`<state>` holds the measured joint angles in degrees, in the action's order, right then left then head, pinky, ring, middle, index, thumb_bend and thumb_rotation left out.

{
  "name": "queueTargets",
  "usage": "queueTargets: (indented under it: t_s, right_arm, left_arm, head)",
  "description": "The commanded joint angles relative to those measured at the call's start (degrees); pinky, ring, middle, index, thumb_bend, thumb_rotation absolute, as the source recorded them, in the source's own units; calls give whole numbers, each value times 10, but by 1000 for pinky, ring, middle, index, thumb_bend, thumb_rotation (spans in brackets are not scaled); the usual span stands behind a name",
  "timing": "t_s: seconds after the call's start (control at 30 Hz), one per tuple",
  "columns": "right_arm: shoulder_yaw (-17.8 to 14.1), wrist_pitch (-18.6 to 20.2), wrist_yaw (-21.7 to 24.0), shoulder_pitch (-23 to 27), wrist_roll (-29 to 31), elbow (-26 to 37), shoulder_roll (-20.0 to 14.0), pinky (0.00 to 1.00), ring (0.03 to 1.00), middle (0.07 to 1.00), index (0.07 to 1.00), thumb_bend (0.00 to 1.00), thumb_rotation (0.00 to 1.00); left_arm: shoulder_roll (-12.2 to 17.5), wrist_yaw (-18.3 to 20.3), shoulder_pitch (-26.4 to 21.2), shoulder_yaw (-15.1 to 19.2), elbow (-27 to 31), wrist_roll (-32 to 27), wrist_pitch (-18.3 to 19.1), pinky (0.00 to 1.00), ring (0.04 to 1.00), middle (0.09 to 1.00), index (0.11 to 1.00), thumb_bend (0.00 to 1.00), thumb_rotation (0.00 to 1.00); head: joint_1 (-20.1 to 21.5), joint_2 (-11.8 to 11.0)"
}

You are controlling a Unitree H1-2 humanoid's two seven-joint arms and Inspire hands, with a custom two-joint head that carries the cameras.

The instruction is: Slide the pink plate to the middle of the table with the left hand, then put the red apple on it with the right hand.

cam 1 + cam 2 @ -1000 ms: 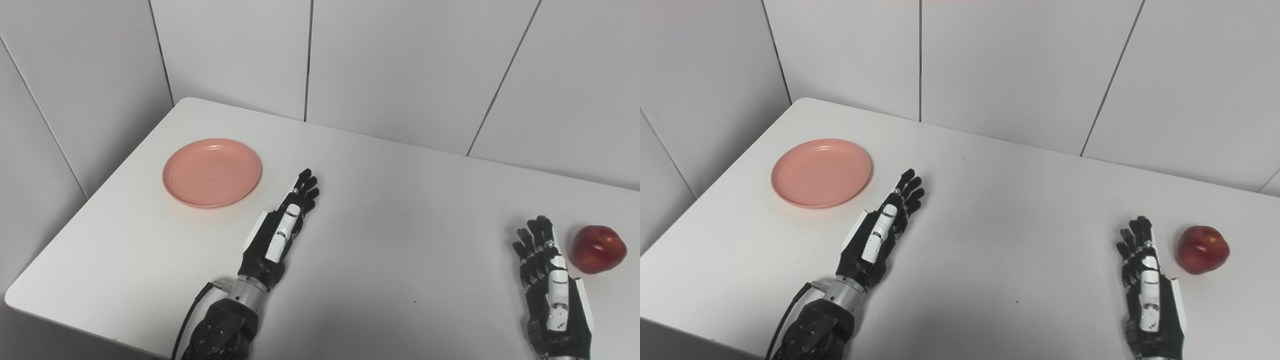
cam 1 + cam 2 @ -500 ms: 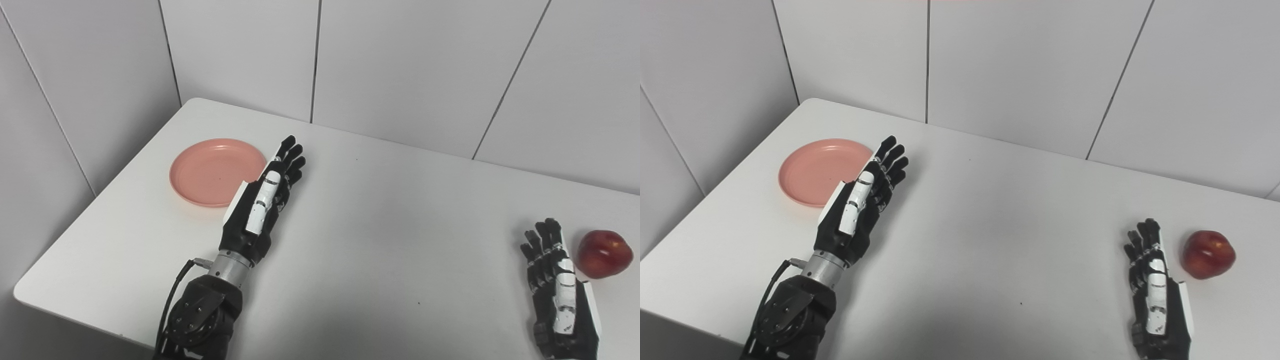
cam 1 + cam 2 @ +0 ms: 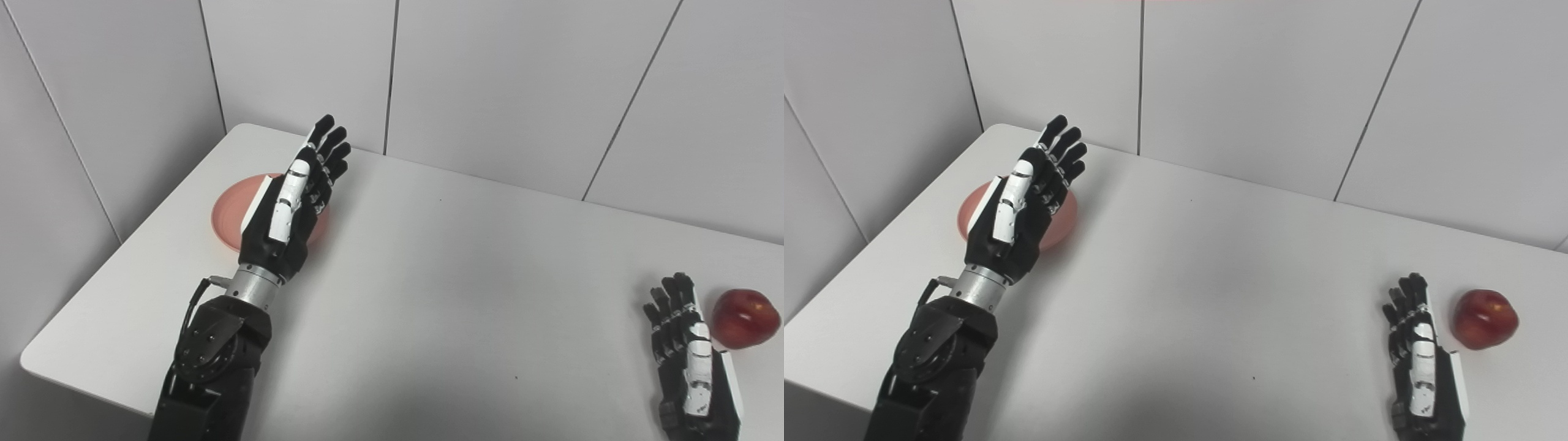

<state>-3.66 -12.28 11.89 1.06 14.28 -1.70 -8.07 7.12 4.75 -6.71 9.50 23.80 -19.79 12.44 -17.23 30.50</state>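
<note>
The pink plate [image 3: 224,215] lies on the white table [image 3: 465,288] at the far left, mostly hidden behind my left hand [image 3: 294,202]. That hand is raised above the plate, open, fingers straight and pointing away from me, holding nothing. The red apple [image 3: 744,310] sits at the table's right edge. My right hand [image 3: 689,355] rests flat and open just left of the apple, with a small gap between them. In the right eye view the plate [image 3: 1067,222] shows on both sides of the left hand [image 3: 1029,193], and the apple [image 3: 1485,319] stands beside the right hand [image 3: 1421,361].
Grey panelled walls [image 3: 490,86] close off the table at the back and left. The table's rounded front-left corner [image 3: 37,361] is near my left forearm.
My left hand has lifted and moved forward and left, from beside the plate to over it, covering most of it. The camera has shifted slightly. The right hand and apple stay put.
</note>
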Motion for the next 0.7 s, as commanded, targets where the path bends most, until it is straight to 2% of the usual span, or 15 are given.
queueTargets:
  t_s: [0.0,0.2,0.33,0.47,0.67]
  right_arm:
    - [0,-23,9,-27,4,-57,6,1000,995,1000,1000,324,1000]
    - [0,-16,10,-29,7,-52,6,1000,1000,1000,1000,323,1000]
    - [0,-16,11,-29,7,-52,5,1000,1000,1000,1000,309,1000]
    - [0,-17,11,-30,4,-52,3,1000,1000,1000,1000,313,1000]
    - [-1,-16,7,-32,-2,-48,3,1000,992,1000,1000,319,1000]
  left_arm:
    - [7,3,-28,12,-5,-21,-20,1000,962,969,951,379,1000]
    - [37,-5,-66,56,-34,-42,-14,981,955,955,943,364,1000]
    - [48,-17,-88,72,-32,-54,3,993,973,968,955,318,1000]
    - [67,-25,-111,89,-41,-65,13,1000,982,976,969,321,1000]
    - [86,-48,-137,107,-52,-67,32,969,957,959,947,282,1000]
  head:
    - [-1,1]
    - [-3,-2]
    - [-5,-2]
    - [-7,-3]
    - [-10,-3]
